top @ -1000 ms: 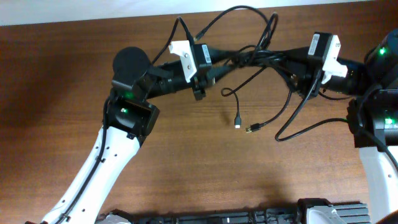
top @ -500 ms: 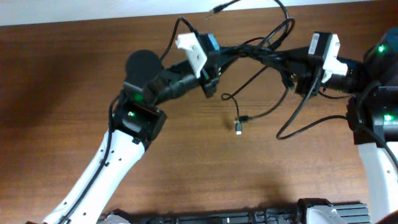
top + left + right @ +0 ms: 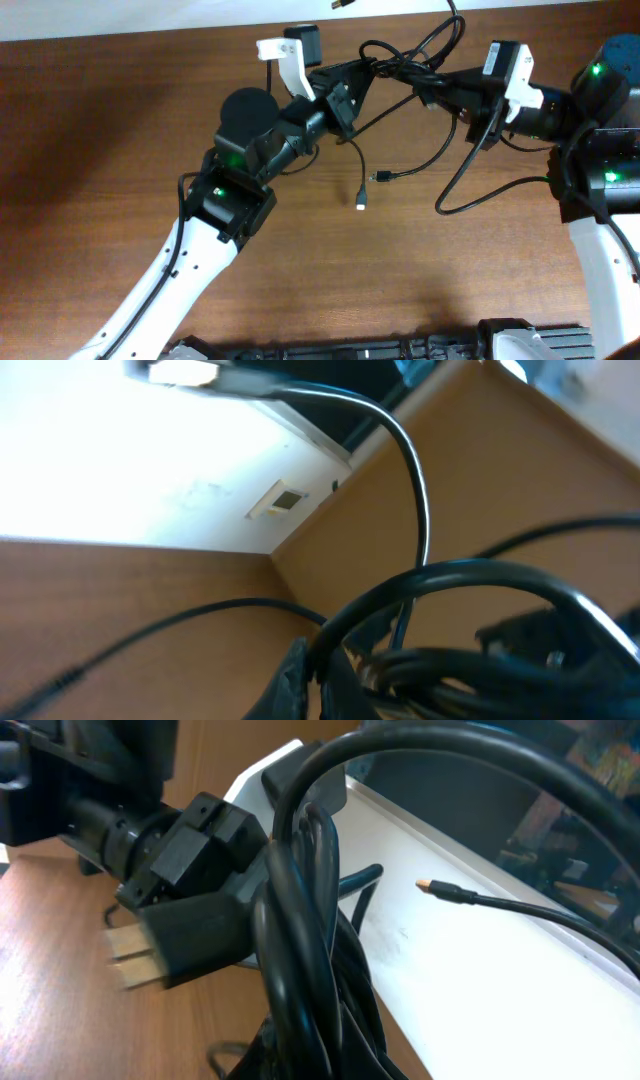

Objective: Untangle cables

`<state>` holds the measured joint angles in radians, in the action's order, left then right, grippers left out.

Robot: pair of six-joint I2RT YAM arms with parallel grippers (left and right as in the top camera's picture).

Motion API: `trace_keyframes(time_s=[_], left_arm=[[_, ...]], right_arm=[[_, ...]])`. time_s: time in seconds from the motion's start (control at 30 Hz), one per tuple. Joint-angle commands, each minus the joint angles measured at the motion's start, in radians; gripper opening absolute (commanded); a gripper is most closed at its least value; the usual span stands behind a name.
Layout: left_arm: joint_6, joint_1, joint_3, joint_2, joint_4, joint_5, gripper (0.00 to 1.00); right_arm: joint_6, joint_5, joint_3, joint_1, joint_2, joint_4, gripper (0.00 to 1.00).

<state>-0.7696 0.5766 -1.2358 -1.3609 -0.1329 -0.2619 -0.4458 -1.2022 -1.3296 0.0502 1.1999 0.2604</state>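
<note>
Two arms inward, left claw and right claw tight on cables.

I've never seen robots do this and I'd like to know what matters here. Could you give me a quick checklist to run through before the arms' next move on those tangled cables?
1. Left gripper closed on the cable bundle: ok.
2. Right gripper closed on the same bundle: ok.
3. Bundle loosened between the grippers: not ok, the strands are bunched together there.
4. Dangling plug clear of both arms: ok.
5. All cable over the table: not ok, one plug end reaches past the far edge.
6. Which strand crosses which in the knot: cannot tell.
</note>
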Motion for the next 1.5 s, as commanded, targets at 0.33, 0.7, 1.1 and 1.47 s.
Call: trace_keyframes(time_s=[0.33, 0.7, 1.1, 1.47], left_arm=[[-0.498, -0.128, 0.003, -0.021, 0.145, 0.4, 0.13], [0.065, -0.134, 0.003, -0.012, 0.132, 0.204, 0.99], [0.673, -0.135, 0.003, 0.013, -0.119, -0.372, 0.99], [0.768, -0.277, 0.003, 0.043, -0.121, -0.677, 0.99]], right_arm=[[0.016, -0.122, -0.016, 0.01, -0.053, -0.04, 0.04], [0.124, 0.025, -0.016, 0.01, -0.053, -0.093, 0.04], [0.223, 0.206, -0.016, 0.011, -0.053, -0.082, 0.04], [0.223, 0.316, -0.016, 0.011, -0.053, -0.085, 0.04]])
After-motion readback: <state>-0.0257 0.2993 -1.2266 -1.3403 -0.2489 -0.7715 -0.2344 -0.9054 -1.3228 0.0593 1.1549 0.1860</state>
